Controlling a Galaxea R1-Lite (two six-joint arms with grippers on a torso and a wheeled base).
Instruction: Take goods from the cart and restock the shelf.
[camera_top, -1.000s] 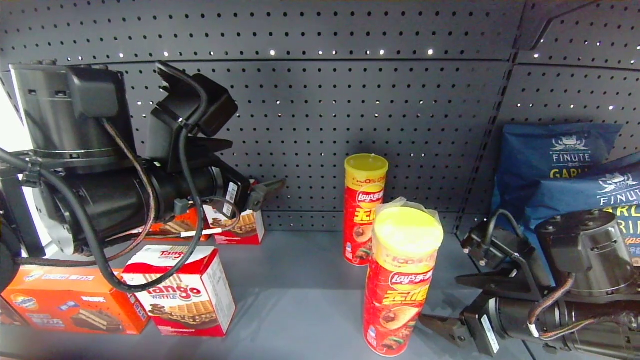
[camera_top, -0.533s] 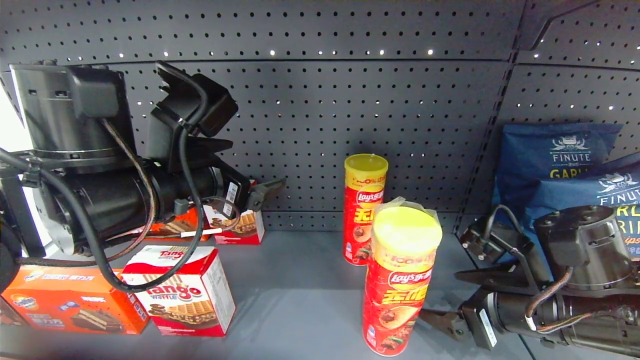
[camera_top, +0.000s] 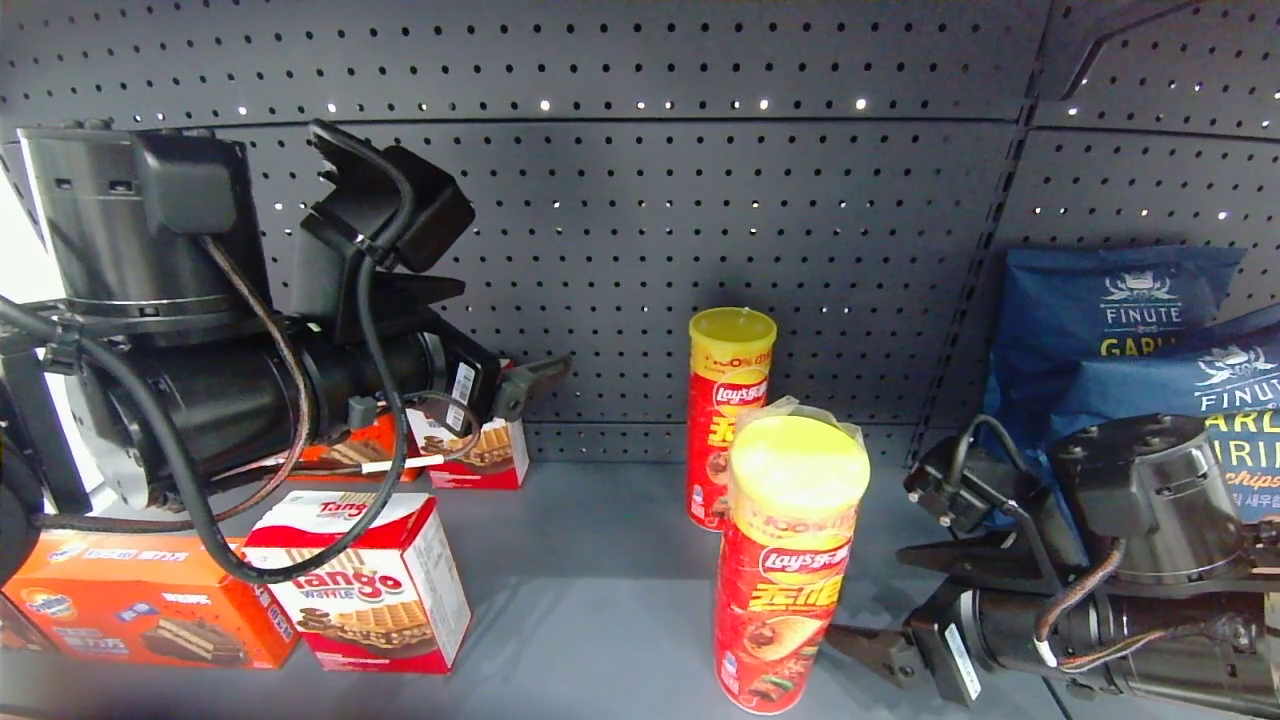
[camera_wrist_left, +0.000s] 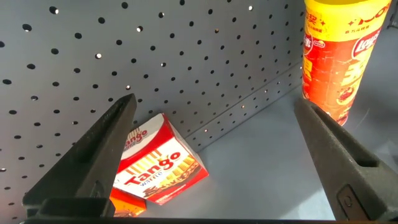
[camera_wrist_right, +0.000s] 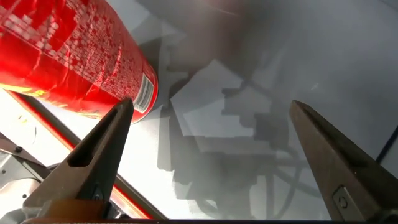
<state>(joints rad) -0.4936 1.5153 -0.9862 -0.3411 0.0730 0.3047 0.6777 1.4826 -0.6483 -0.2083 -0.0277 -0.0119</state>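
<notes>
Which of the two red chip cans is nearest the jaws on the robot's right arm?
The front can, clear wrap crinkled around its yellow lid, beside the right gripper. The back can stands by the pegboard.

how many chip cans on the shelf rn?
2. The front can stands near the shelf edge beside the open right tool; the rear can stands behind it by the pegboard. Parts of the shelf are covered, so more may be hidden.

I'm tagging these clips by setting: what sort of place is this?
Most likely a shop's snack aisle: a grey pegboard-backed shelf holding crisp canisters, wafer boxes and blue snack bags.
</notes>
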